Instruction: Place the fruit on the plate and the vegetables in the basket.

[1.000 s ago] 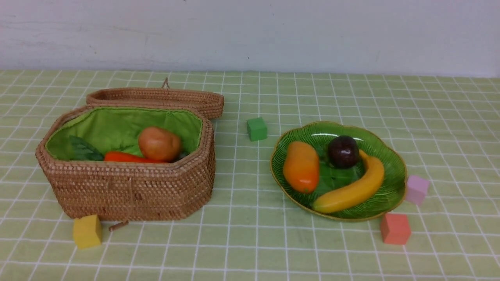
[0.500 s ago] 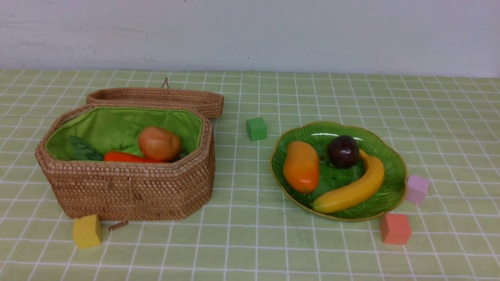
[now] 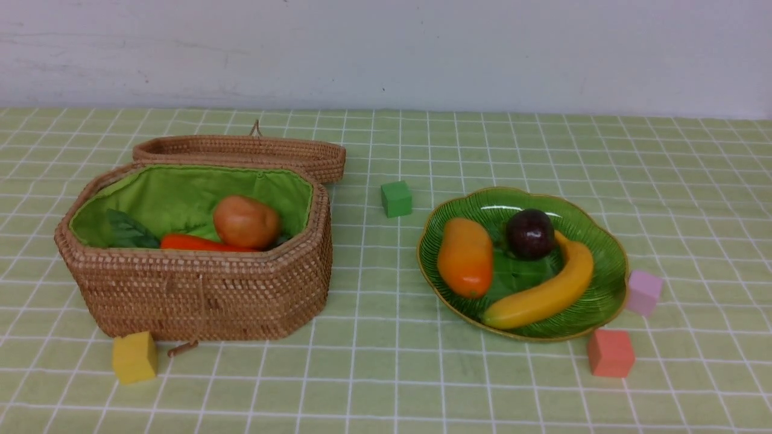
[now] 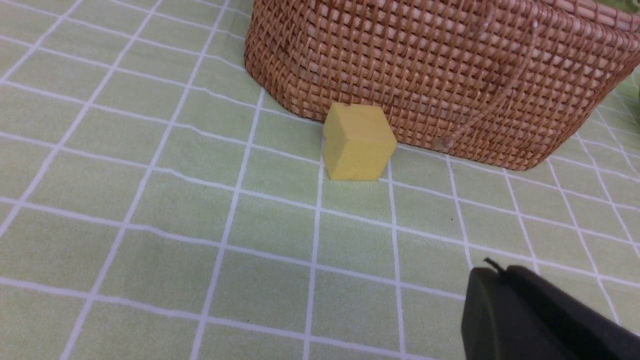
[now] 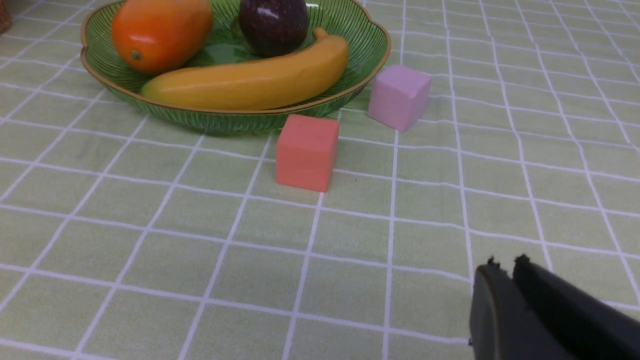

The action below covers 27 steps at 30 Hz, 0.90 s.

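While both clenched, left end effector [image 4: 492, 272] near basket [image 4: 440, 75], right end effector [image 5: 505, 267] near plate [image 5: 235, 117].

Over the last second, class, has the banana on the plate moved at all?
No. In the front view the banana lies just as it did, its far end beside the mangosteen, its near end by the plate rim.
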{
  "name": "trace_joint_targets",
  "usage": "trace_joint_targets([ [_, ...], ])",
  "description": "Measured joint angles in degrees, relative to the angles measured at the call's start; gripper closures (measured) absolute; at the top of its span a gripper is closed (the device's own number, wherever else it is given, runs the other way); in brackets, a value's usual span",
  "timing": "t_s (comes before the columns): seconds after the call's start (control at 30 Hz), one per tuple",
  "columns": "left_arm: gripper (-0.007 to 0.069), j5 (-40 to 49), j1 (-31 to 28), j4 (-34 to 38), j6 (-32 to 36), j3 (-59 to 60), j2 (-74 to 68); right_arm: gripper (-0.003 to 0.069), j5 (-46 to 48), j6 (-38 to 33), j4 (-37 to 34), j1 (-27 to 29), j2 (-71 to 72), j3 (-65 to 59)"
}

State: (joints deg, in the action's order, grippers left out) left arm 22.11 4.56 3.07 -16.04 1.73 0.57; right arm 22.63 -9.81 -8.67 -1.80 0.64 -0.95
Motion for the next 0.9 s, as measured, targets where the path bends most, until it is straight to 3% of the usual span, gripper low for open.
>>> trace_joint_targets([
  [0.9, 0.0633, 0.0, 0.0, 0.0, 0.0, 0.0, 0.0, 0.0575, 0.0, 0.0, 0.0, 0.0, 0.0, 0.0],
])
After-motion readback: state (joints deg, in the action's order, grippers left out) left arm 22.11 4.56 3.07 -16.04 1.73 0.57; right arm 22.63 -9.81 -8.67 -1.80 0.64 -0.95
